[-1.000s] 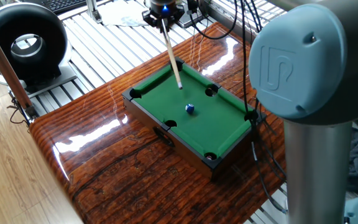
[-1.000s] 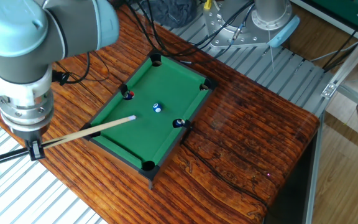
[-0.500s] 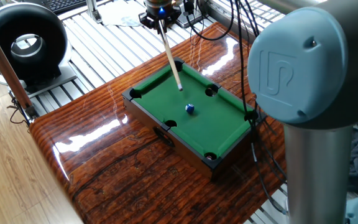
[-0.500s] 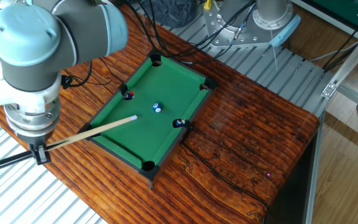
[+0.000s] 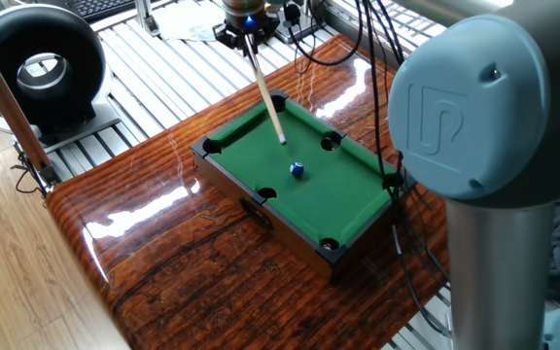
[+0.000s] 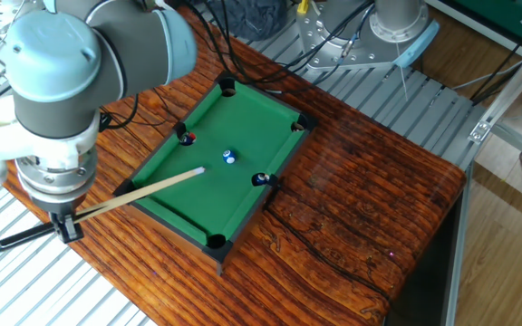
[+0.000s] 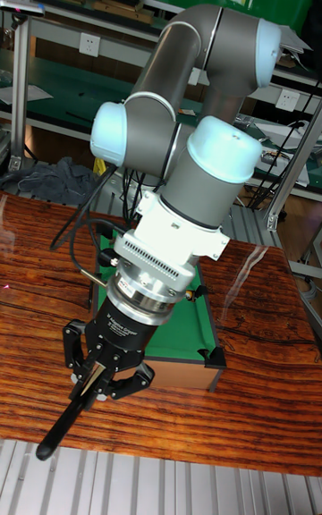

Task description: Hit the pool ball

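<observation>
The pool ball (image 5: 297, 169) (image 6: 229, 157), tiny and blue with a white spot, lies near the middle of the mini pool table's green felt (image 5: 358, 194) (image 6: 243, 118). My gripper (image 5: 248, 19) (image 6: 62, 224) (image 7: 100, 379) hangs beyond one short end of the table, shut on a thin wooden cue stick (image 5: 268, 92) (image 6: 139, 189). The cue slopes down over the felt. Its pale tip (image 6: 201, 169) rests a short way from the ball, not touching it. The cue's black butt (image 7: 54, 434) sticks out behind the fingers.
A red ball (image 6: 187, 139) sits by one side pocket and a dark ball (image 6: 261, 179) by the opposite one. Cables (image 5: 358, 39) trail past the table's far side. A black ring-shaped device (image 5: 37, 63) stands off the wooden tabletop, and my arm's base (image 6: 397, 27) is behind.
The arm has shifted along the cue's line toward the mini table. The cue tip has crept slightly closer to the blue ball, which has not moved.
</observation>
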